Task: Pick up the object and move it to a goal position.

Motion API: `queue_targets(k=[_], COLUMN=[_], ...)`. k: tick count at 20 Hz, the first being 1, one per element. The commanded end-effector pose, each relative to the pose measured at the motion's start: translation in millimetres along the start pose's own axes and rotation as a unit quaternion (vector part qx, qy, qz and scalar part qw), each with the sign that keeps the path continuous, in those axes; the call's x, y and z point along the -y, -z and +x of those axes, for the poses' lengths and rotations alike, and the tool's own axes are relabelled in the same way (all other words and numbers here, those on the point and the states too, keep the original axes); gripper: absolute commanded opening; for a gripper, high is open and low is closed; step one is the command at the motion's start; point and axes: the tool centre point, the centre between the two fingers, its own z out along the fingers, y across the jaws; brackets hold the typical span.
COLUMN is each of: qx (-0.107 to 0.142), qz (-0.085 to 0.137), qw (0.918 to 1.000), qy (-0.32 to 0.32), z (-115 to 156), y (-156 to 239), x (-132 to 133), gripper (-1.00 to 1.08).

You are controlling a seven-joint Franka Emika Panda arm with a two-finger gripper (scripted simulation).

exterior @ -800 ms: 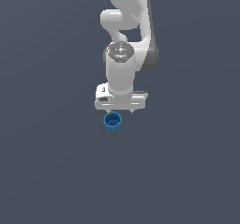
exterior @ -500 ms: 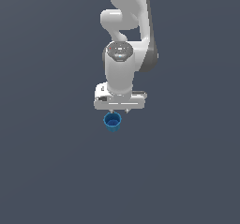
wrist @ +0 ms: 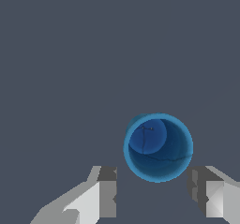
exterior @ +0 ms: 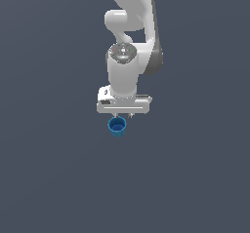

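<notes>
The white arm [exterior: 128, 42] reaches down from the top of the exterior view, its wrist pointing straight at the flat grey floor [exterior: 49, 178]. At its lower end sits the gripper [exterior: 122, 115], with only the short tips of its fingers poking out below the wide white crossbar of the hand.

Right under those tips is the blue cup [exterior: 116, 126], standing upright with its hollow top open to the gripper. In the exterior view it sits a touch toward that view's left of the gripper's middle. Whether the fingertips reach down as far as its rim I cannot tell from here.

The wrist view looks straight down into the cup [wrist: 158, 147]: a bright blue rim, a darker inside and a round floor. The two fingers [wrist: 107, 192] stand partly closed, no wider apart than the cup, holding nothing. The cup lies just ahead of the gap between them and nearer one finger than the other, touching neither.
</notes>
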Motion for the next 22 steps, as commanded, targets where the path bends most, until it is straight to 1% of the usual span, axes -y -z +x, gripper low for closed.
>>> queue_targets(k=[1, 6, 11, 17, 22], qx=[-0.004, -0.018, -0.039, -0.07, -0.092], qz=[0.003, 0.012, 0.023, 0.035, 0.039], qw=[1.0, 0.9994, 0.9971, 0.9902, 0.9831], qy=[-0.006, -0.028, -0.061, -0.115, -0.154], z=[-1, -3, -7, -16, -24], y=[-3, -13, -27, -47, -59], x=[-2, -7, -17, -35, -49], gripper=[0.28, 0.28, 0.28, 0.28, 0.28])
